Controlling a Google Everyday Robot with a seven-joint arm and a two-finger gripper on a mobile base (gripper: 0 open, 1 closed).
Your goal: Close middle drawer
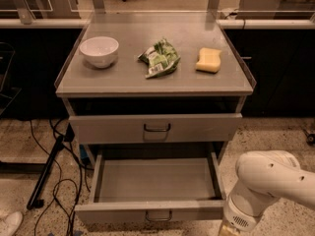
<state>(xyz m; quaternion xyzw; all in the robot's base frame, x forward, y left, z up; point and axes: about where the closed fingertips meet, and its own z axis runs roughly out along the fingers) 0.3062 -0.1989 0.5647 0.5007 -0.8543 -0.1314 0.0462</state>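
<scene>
Speckled floor [275, 136] is surrounding the cabinet [237, 113]; the middle drawer [118, 212] is sticking out below the tabletop's [147, 85] front edge, the gripper [228, 229] hanging by its right front corner, grip impossible to tell.

Matt metal middle drawer [155, 181]; gripper [225, 231] bottom right

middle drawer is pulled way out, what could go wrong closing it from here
1. The tool is at the bottom edge of the view, off the right corner of the middle drawer and away from its handle. A push near that corner might skew the drawer and jam it.
2. The bulky arm is close beside the drawer's right side and could bump it.
3. A hard shove might shake the bowl on top.
</scene>
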